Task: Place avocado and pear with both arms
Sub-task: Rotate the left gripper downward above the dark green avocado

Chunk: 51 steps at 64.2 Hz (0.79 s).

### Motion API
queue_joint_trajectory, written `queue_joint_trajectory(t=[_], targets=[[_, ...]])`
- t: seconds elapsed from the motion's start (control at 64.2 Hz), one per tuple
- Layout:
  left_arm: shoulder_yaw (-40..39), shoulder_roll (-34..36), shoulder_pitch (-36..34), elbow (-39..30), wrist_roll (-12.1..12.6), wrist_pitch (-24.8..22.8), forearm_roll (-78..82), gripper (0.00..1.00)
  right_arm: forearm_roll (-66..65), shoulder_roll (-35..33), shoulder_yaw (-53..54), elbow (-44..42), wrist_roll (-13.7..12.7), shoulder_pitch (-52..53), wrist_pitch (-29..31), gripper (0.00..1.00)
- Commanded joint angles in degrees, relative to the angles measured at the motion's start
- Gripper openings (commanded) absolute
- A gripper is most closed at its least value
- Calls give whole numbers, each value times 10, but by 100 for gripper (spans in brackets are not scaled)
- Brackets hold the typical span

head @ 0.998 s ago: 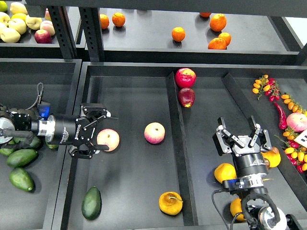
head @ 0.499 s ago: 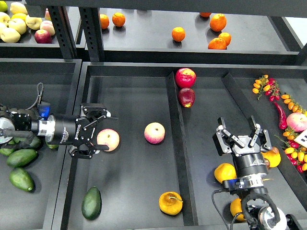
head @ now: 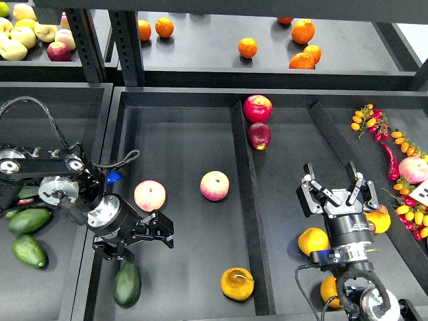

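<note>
Near the tray's left edge, the left gripper [head: 144, 242] hangs wide open above the avocado [head: 127, 284]; the right gripper [head: 334, 194] gapes right of the pear [head: 237, 283].

Light is even and fairly bright, falling from above, so the fruit throws only short, soft shadows on the matte black tray floor [head: 180, 154]. The rounded pink-cream peach [head: 215, 185] and the glossy red apple [head: 258, 108] carry small pale highlights on their upper sides. The dark green teardrop avocado [head: 127, 284] shows a faint sheen. Focus is sharp across the middle; there is no motion blur. The upper black metal shelf [head: 214, 47] bows slightly toward the corners, and its underside lies in deeper shade.
</note>
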Motion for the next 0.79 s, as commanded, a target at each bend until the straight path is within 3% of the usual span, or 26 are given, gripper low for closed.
queue_joint_trajectory(t=[0.0, 0.779], targets=[[4, -5, -1, 7, 0, 0, 2, 99, 0, 0, -1, 0, 0, 0, 0, 100], [131, -101, -13, 107, 0, 0, 14, 99, -2, 0, -2, 1, 0, 0, 0, 100]])
